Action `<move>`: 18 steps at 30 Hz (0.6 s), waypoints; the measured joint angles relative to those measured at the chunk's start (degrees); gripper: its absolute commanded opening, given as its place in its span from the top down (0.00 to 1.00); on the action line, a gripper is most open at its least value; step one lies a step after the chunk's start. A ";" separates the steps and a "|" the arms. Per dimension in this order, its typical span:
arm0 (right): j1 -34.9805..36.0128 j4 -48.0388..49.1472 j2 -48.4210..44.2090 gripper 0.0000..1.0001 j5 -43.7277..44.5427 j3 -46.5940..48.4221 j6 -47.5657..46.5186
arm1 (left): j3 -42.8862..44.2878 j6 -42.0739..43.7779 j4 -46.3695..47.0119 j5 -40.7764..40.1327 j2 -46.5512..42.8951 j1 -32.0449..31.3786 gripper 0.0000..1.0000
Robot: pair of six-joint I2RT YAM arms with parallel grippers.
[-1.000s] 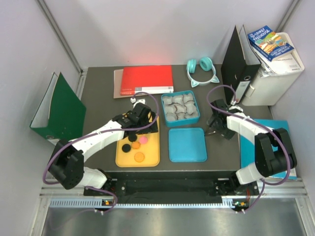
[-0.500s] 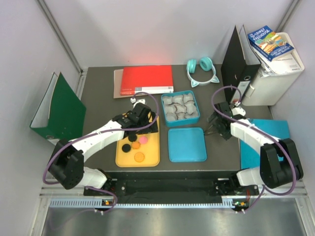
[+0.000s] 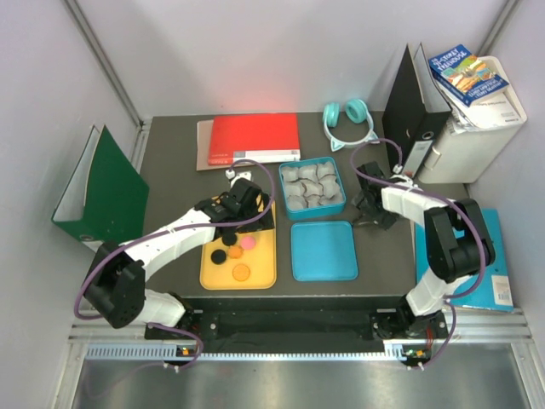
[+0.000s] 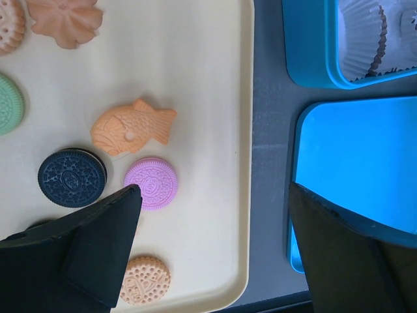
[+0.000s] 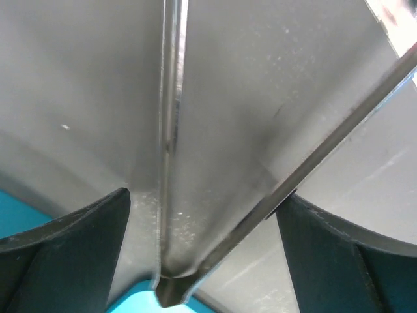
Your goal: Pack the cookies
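No writing is legible: the book [image 3: 467, 75] cover at the far right corner is too small to read. The cookies [image 4: 150, 183] lie on the yellow tray [image 4: 215, 98] near the surface's [image 3: 170, 183] near edge. The left end effector [image 4: 212, 195] is spread open above them. The right end effector [image 5: 203, 195] is open around metal tongs right of the teal lid [image 3: 324, 250].
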 measured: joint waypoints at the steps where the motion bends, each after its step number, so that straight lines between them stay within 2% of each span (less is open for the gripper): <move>1: 0.00 -0.68 0.31 0.29 0.15 0.22 -0.96 | 0.00 -0.07 0.00 0.00 0.00 0.00 0.02; 3: -0.02 -1.90 0.39 0.30 0.24 0.22 -2.75 | 0.00 -0.13 -0.02 0.02 0.00 0.00 0.02; 6: -0.48 -2.40 0.31 0.41 -0.24 0.17 -4.31 | 0.00 -0.15 0.00 0.02 0.02 0.00 0.02; 7: -0.68 -2.12 0.07 0.47 -0.52 -0.17 -4.74 | 0.00 -0.15 0.00 0.02 0.02 0.00 0.02; 11: -1.07 -1.73 -2.82 0.60 -1.75 -3.34 -5.70 | 0.00 -0.15 0.00 0.04 0.02 0.00 0.02; 14: -1.09 -1.81 -5.01 0.62 -2.69 -5.55 -6.38 | 0.00 -0.20 0.00 0.04 0.02 -0.02 0.02; 18: -1.07 -3.28 -8.70 0.58 -3.65 -8.57 -7.48 | 0.00 -0.24 0.02 0.24 0.02 -0.13 0.02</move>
